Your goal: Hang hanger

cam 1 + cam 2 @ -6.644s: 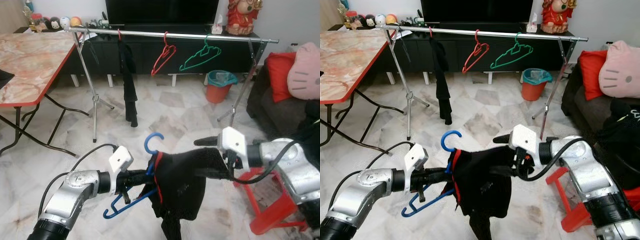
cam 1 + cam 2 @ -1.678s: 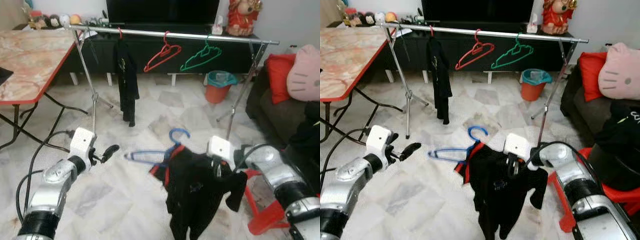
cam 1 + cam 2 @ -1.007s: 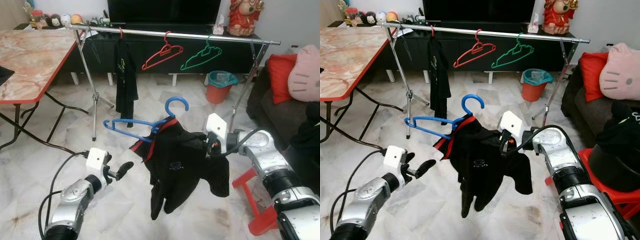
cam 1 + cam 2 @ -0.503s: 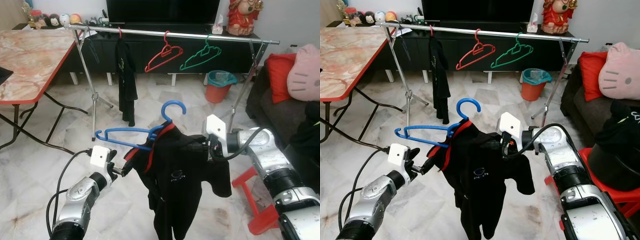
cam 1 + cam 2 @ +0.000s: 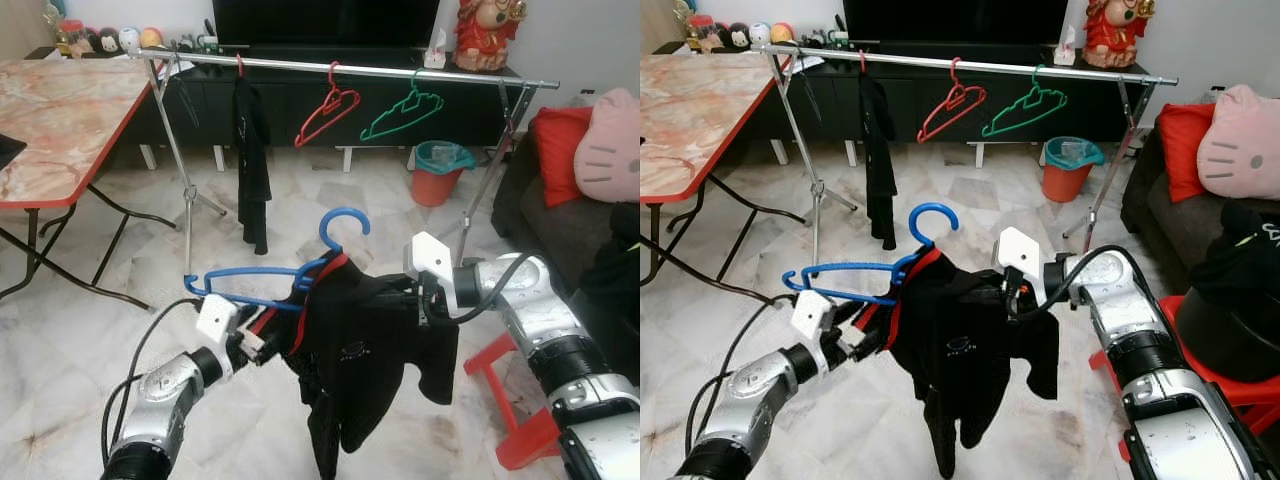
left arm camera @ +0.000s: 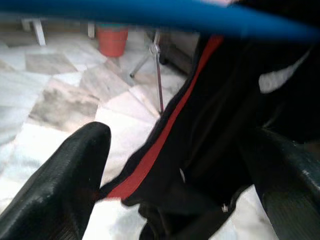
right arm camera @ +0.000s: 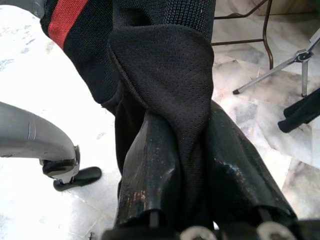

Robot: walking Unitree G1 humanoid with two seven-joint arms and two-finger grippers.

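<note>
Setting: a living room with a pale marble floor [image 5: 90, 330], seen from the robot's head, looking forward and down.
Blue hanger [image 5: 262, 276]: held up in mid-air in front of the robot, its hook [image 5: 344, 222] pointing upward, well short of the rail.
Black garment [image 5: 365, 345]: black with a red stripe, draped over the blue hanger's right end and hanging down below it.
Right tool [image 7: 186, 165]: clenched on a fold of the black garment; the fabric is pinched between its two fingers at the garment's right side.
Left tool [image 6: 175, 165]: released, fingers spread apart, with the garment's red-striped edge between them and the blue hanger bar just above.
Metal rail [image 5: 380, 70]: a silver clothes rack standing across the room, beyond the hanger.
On the rail: a dark garment [image 5: 250, 150] at the left, then a red hanger [image 5: 328, 106], then a green hanger [image 5: 403, 112].
Tabletop [image 5: 60, 125]: marble-patterned with a red edge, at the far left.
Orange bin [image 5: 438, 172]: on the floor behind the rail.
Red stool [image 5: 520, 400]: beside the right arm.
</note>
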